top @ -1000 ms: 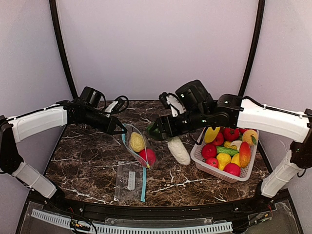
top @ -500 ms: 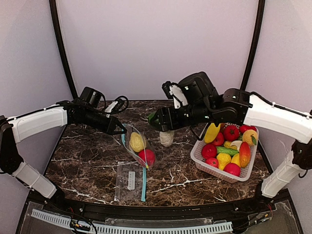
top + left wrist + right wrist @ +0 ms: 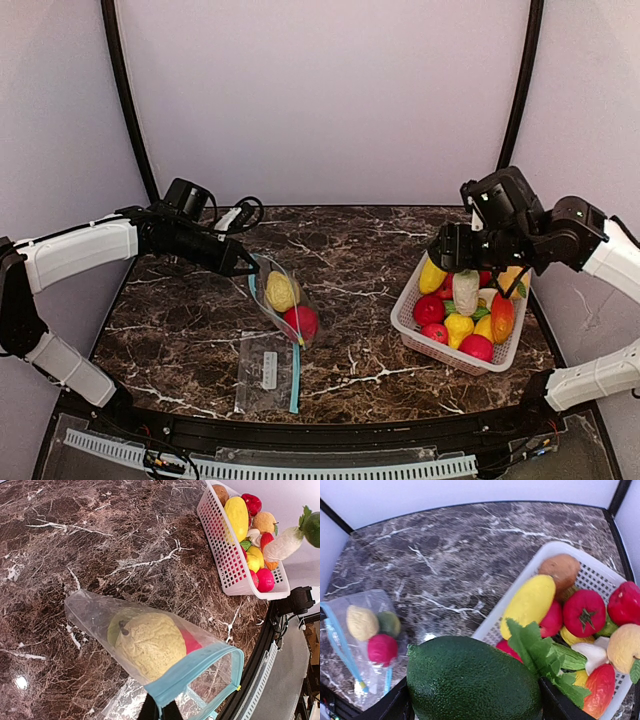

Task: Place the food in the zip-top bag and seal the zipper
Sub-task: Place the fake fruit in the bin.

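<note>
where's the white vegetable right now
In the top view the white vegetable hangs on the right side, held by the right gripper just above the white basket of toy food.

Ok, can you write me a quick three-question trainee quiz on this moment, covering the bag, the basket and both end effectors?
1. True or false: the left end effector is shut on the zipper edge of the zip-top bag.
2. What does the right end effector grip? A) a red tomato B) a dark green fruit C) a yellow lemon
3. Fill in: the white radish hangs below the right end effector, above the ____.

Key: 1 true; 2 B; 3 basket.
</note>
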`<state>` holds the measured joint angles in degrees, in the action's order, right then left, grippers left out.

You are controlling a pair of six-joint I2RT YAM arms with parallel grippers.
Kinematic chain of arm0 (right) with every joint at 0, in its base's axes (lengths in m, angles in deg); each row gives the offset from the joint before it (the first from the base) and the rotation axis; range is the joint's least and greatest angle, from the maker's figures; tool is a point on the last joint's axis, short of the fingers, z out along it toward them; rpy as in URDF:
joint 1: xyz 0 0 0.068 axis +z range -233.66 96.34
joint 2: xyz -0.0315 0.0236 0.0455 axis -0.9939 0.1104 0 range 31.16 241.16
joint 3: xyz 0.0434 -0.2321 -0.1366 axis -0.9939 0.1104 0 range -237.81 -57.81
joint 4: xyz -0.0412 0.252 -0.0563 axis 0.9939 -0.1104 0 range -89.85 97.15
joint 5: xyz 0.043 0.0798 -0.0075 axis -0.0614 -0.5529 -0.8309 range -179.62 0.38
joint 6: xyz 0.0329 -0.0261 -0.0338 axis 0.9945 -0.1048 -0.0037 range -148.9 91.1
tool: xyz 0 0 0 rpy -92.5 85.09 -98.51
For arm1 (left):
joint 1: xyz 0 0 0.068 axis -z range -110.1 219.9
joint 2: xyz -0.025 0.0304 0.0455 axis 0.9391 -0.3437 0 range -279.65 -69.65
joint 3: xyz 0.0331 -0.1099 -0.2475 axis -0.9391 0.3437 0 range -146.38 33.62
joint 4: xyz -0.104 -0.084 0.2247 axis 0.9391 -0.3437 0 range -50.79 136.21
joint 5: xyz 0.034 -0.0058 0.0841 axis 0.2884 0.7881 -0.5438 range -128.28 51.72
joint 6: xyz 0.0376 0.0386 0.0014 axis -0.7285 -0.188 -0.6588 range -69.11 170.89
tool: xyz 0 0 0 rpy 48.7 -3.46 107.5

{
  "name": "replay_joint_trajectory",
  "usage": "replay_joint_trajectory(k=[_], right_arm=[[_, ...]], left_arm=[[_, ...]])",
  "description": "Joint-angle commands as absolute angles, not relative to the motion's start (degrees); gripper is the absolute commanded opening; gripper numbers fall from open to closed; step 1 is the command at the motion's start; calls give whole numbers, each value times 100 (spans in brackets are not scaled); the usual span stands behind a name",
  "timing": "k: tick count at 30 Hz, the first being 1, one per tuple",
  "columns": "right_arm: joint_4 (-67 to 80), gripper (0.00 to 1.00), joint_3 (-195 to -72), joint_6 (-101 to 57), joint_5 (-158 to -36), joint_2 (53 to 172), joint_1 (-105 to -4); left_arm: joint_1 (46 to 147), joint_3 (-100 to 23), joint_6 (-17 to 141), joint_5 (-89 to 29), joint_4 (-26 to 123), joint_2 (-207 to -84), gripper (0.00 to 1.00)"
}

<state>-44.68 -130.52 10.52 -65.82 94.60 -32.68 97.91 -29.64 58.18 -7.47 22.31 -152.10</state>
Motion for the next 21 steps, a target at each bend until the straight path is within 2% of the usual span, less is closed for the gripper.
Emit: replay_joint_trajectory(k=[1, 7, 14, 21], right_arm=[[-4797, 70, -12123, 1274, -6900, 9387, -3968], [-4399, 75, -11280, 963, -7384, 9417, -4784], [-4417, 98, -11286, 765, -7660, 9944, -4868], [-4740, 98, -11651, 590, -7784, 9849, -4721]], left_arm=[[9767, -2921, 5755, -721, 2127, -15184, 1], [9766, -2923, 5734, -760, 2109, -15196, 1], [9767, -2935, 5729, -753, 2088, -15216, 1], [9767, -2931, 5726, -761, 2085, -15207, 1]])
